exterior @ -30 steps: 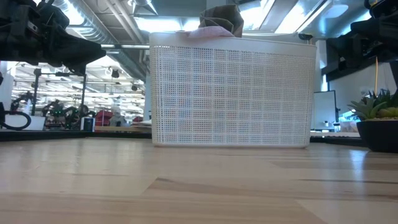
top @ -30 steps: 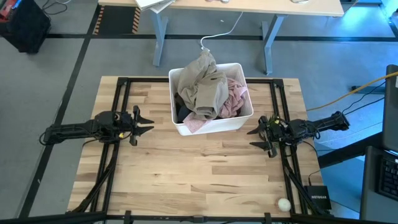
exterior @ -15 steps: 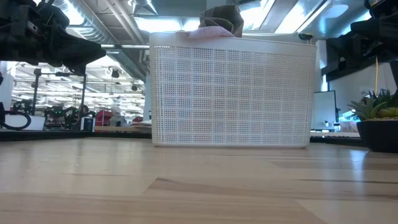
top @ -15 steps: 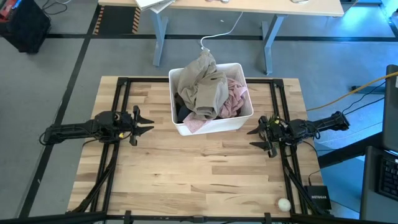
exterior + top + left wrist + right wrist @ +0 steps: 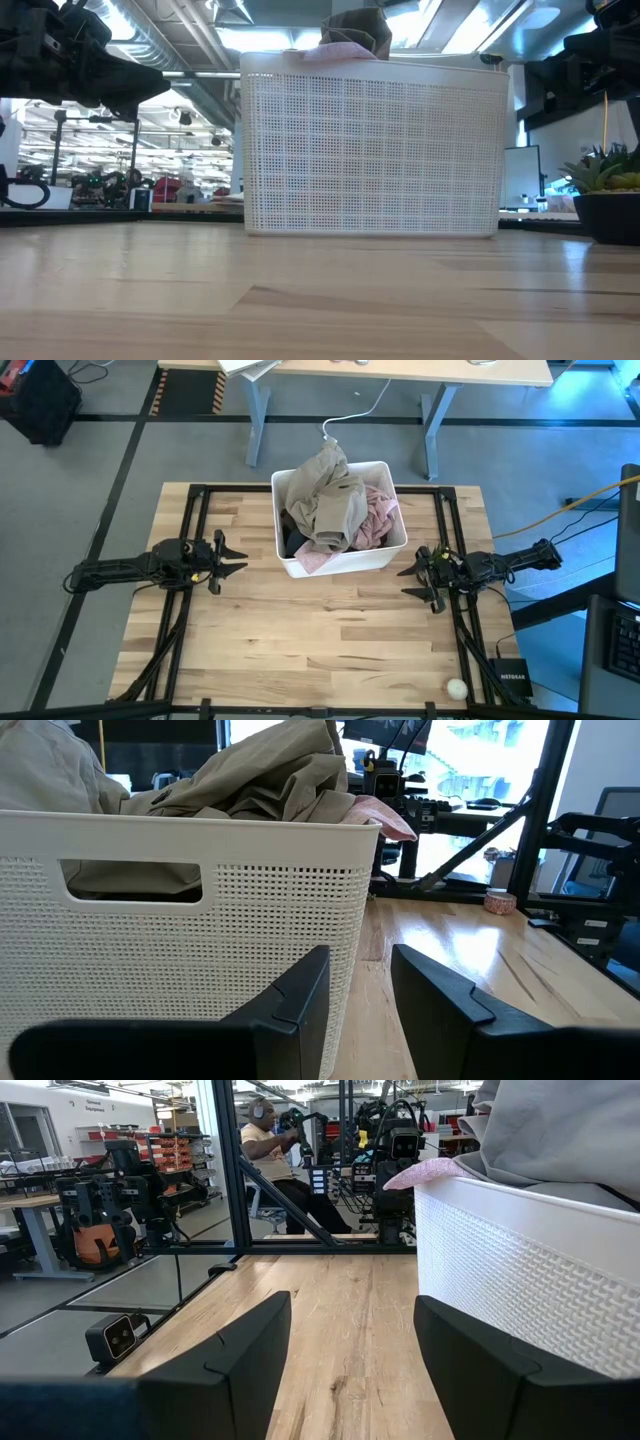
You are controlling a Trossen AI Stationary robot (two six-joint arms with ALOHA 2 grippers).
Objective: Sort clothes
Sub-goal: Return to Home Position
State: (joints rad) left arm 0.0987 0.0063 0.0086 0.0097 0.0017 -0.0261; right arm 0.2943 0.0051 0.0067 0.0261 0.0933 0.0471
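Showing: the wooden bench from overhead, both arms at rest and nothing in their grasp.
Bin: a white perforated plastic bin stands at the upper centre of the overhead frame, near the bench's far edge; in the low view it fills the middle.
Clothes: the clothes lie heaped inside the bin, khaki-beige fabric on top and spilling over the far rim, pale pink at the right and front, a dark piece at the left.
Left gripper: the left gripper hovers at the centre left of the overhead frame, pointing toward the bin; jaws partly open, holding nothing.
Right gripper: the right gripper hovers at the centre right, pointing toward the bin; jaws spread wide, empty.
Small object: a pale round object sits at the lower right of the bench.
Background: a person sits in the room beyond.
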